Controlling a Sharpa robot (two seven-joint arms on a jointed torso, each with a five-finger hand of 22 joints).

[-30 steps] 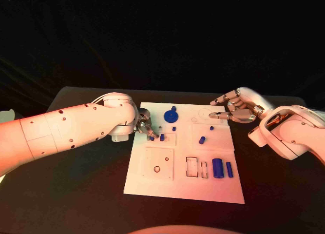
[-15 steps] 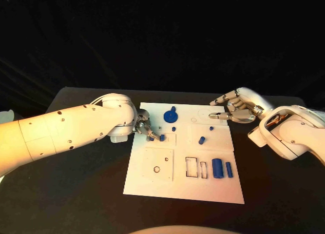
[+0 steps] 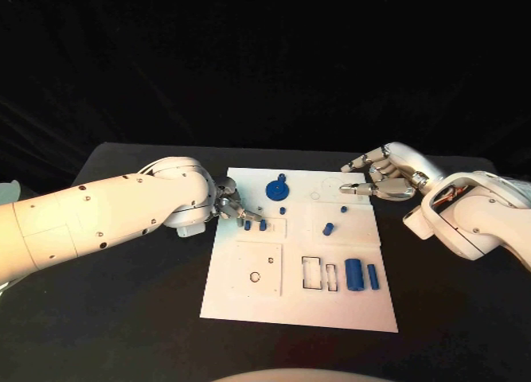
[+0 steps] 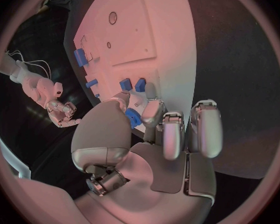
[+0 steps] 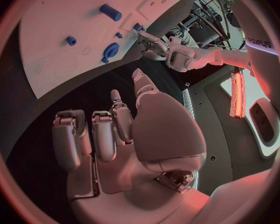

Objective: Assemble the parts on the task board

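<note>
The white task board [image 3: 299,306] lies mid-table. My left hand [image 3: 231,207] hovers at its upper left edge with fingers loosely bent and nothing in them, just above two small blue pegs [image 3: 255,225] that stand side by side. In the left wrist view these pegs [image 4: 132,84] sit just beyond my thumb. A blue toothed disc [image 3: 277,189] lies near the board's top. My right hand [image 3: 380,178] floats over the upper right corner, fingers apart and empty. A thick blue cylinder [image 3: 355,274] and a thin bar [image 3: 373,275] lie at the lower right.
More small blue pegs [image 3: 329,229] dot the board's middle. Rectangular slots [image 3: 314,272] and round holes [image 3: 255,278] open in its lower half. The black table [image 3: 127,318] runs wide on both sides of the board.
My left hand has drawn back a little up and to the left, away from the two pegs, so both now show. The right hand has barely moved.
</note>
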